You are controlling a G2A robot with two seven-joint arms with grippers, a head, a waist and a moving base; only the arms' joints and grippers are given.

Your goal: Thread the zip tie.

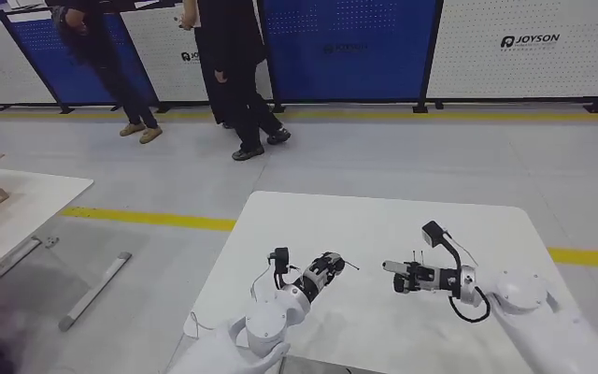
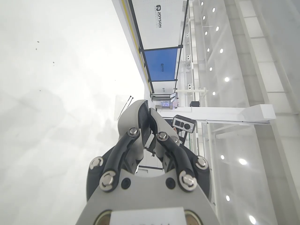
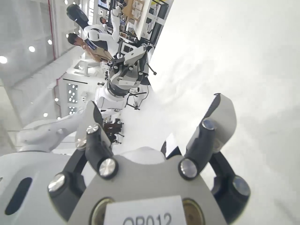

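Observation:
A thin black zip tie sticks out of my left gripper, which is shut on it well above the white table. In the left wrist view the fingers meet at the tips of the left gripper, and the two thin strands beyond them are pins on the right gripper. My right gripper faces the left one across a small gap. Seen from the right wrist, the right gripper is open and holds nothing. Farther off there, the left gripper holds the zip tie, its free end toward me.
The white table has bare surface behind both grippers and to their sides. Its left edge drops to the floor. A second white table stands far left, and blue and white partition panels line the back.

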